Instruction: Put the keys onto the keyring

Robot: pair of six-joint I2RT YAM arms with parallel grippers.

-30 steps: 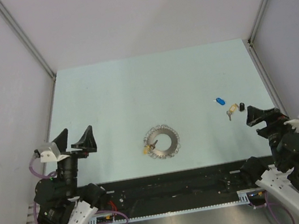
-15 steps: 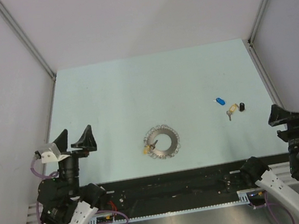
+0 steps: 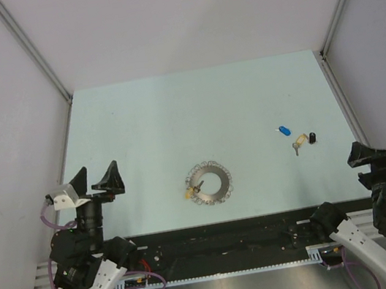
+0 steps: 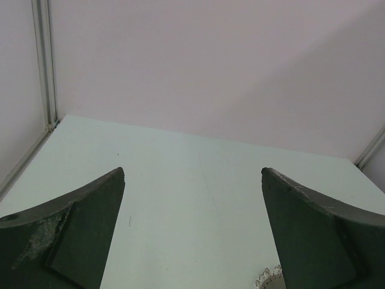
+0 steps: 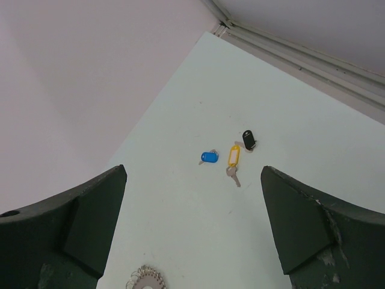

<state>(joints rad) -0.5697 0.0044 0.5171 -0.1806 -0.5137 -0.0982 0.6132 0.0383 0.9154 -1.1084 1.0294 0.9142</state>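
Note:
The keyring (image 3: pixel 209 183), a large silvery scalloped ring, lies on the table near the front middle. A yellow-headed key (image 3: pixel 188 193) lies at its left rim, its blade reaching into the hole. Three more keys lie apart at the right: blue (image 3: pixel 283 130), yellow (image 3: pixel 298 143) and black (image 3: pixel 312 138). The right wrist view shows them ahead as blue (image 5: pixel 209 157), yellow (image 5: pixel 234 155) and black (image 5: pixel 248 139), with the keyring's edge (image 5: pixel 146 278) at the bottom. My left gripper (image 3: pixel 97 178) hangs open and empty left of the ring. My right gripper (image 3: pixel 374 155) is open and empty, near the front right corner.
The pale table (image 3: pixel 194 107) is boxed in by grey walls with metal corner rails (image 3: pixel 33 52). In the left wrist view a bit of the keyring (image 4: pixel 271 280) peeks beside my right finger (image 4: pixel 313 229). A black rail (image 3: pixel 224 239) runs along the near edge.
My right arm has drawn back toward the front right corner, away from the three loose keys. The left arm has barely moved. Both grippers stayed open.

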